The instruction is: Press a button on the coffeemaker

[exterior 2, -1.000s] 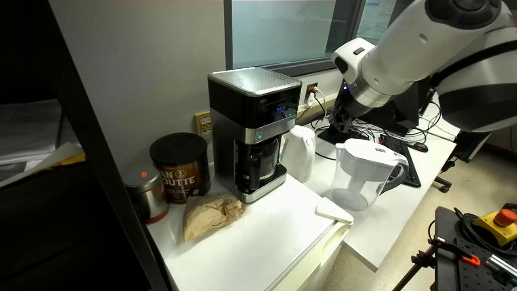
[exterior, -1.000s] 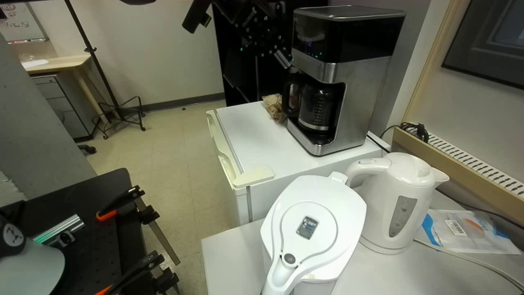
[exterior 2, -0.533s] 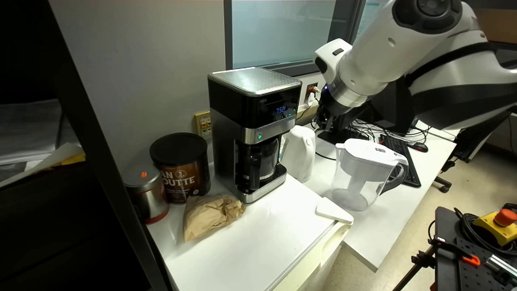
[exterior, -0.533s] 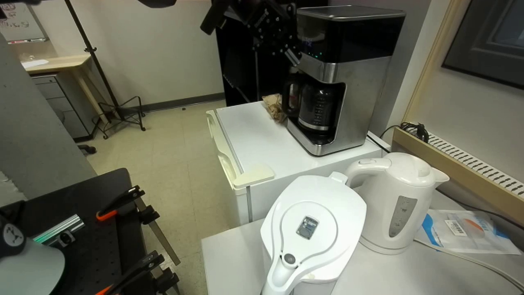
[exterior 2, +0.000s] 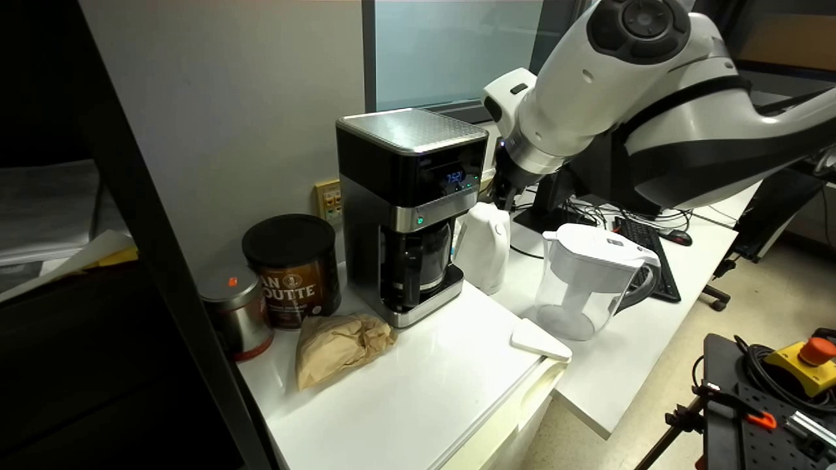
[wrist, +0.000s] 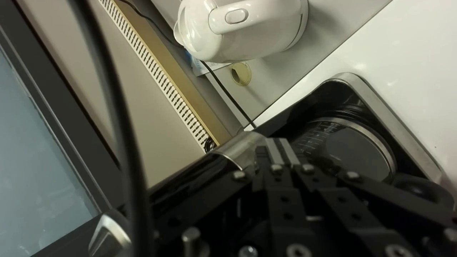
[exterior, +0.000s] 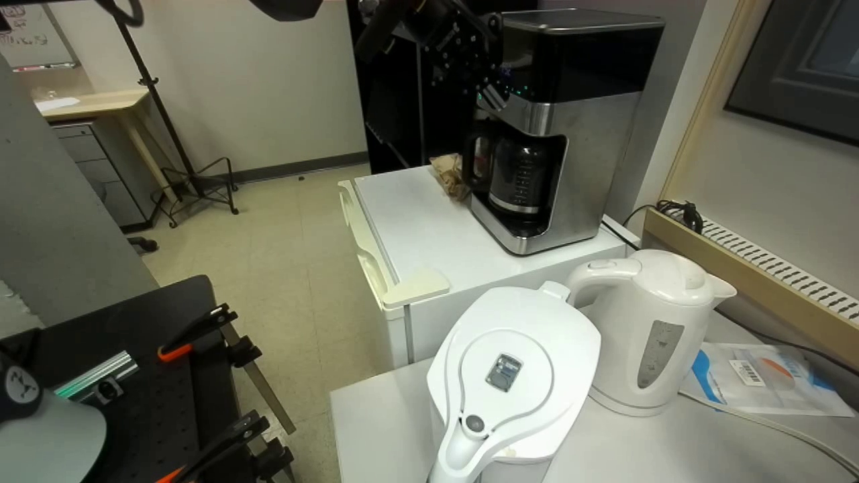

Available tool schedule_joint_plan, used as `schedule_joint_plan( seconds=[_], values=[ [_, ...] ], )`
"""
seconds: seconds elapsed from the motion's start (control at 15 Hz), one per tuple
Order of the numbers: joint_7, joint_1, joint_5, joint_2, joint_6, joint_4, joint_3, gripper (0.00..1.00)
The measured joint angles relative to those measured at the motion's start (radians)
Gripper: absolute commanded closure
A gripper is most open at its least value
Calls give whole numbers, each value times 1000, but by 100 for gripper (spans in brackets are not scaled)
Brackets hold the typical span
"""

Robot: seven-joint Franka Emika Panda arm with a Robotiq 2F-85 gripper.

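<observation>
Fingers: together or very nearly so, a thin dark line between the metal tips, nothing seen held.
Gripper: the only one here; in an exterior view it slants down toward the machine, tips overlapping the front band; touch is not shown.
Coffeemaker: upright on the white unit, long axis vertical; in an exterior view it lies to the picture's left of the fingers, apart from them.
Green-lit button: on the band's end farther from the fingers.
Small green lights: below the display, at the nearer end.
Press direction: judged inward to the front face, with travel along it if the band's button is meant; the sentence names none.
Display: blue digits, apparently 7:52; the word above is too small to read surely.
Carafe: pale scale marks, figures unclear.
Coffee can: "AN" over "OUTTE", the rest not readable.
Packet: barcode label, illegible.
Whiteboard: red handwriting, illegible.
</observation>
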Motion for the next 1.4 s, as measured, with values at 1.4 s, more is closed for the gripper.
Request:
schedule_joint_plan(
  seconds=[1.4],
  values=[
    [56,39,-61,76,3,77,-23,100]
  ],
)
